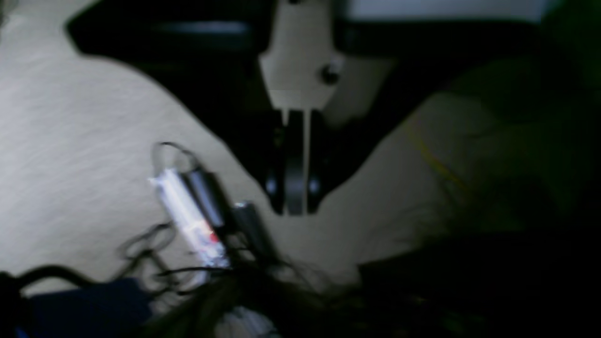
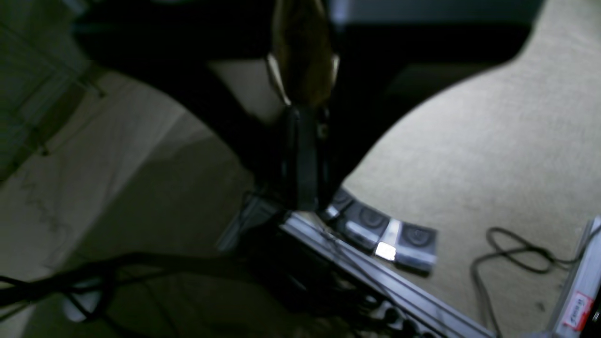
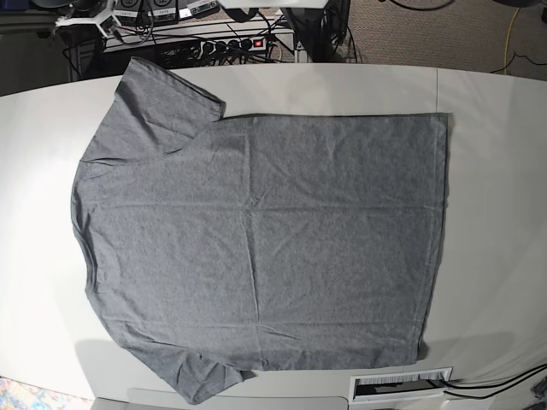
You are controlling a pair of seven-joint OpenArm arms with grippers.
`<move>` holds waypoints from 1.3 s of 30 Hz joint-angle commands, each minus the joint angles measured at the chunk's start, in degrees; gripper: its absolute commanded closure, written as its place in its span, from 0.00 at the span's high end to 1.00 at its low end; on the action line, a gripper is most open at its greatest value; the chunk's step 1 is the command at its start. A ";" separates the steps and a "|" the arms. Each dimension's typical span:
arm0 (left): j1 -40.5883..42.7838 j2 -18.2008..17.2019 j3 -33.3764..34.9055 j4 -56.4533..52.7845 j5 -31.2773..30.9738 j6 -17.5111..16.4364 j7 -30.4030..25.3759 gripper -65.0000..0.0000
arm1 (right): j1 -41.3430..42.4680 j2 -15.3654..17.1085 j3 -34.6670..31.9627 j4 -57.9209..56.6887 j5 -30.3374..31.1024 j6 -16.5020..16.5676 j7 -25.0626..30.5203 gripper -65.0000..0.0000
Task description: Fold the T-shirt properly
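The heather-grey T-shirt [image 3: 265, 239] lies spread flat on the white table [image 3: 496, 128] in the base view. Its neck end is to the left and its hem to the right. One sleeve points to the far left corner, the other to the near left edge. Only the tip of one gripper shows in the base view. In the left wrist view my left gripper [image 1: 296, 209] is shut on nothing, hanging over beige carpet. My right gripper [image 2: 305, 199] is also shut and empty in the right wrist view, over the floor. Neither wrist view shows the shirt.
Behind the table's far edge are a power strip [image 3: 231, 43] and cables. A slot with a white label [image 3: 402, 386] sits at the near edge. Below the right gripper are a metal rail [image 2: 375, 286], foot pedals [image 2: 389, 234] and a loose cable [image 2: 516, 253].
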 commanded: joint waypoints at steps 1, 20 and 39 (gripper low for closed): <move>1.77 -0.74 -0.42 2.01 1.05 1.68 -0.92 0.00 | -1.62 0.90 1.68 1.88 -0.09 -0.33 0.61 0.00; 2.95 -2.60 -12.94 25.51 9.99 10.01 3.41 0.00 | -5.75 1.18 9.94 26.73 -11.58 -0.33 -8.98 0.00; -12.52 -12.79 -12.83 21.22 7.96 -5.35 6.60 0.07 | -0.50 1.18 9.94 38.21 -13.27 9.25 -18.49 0.05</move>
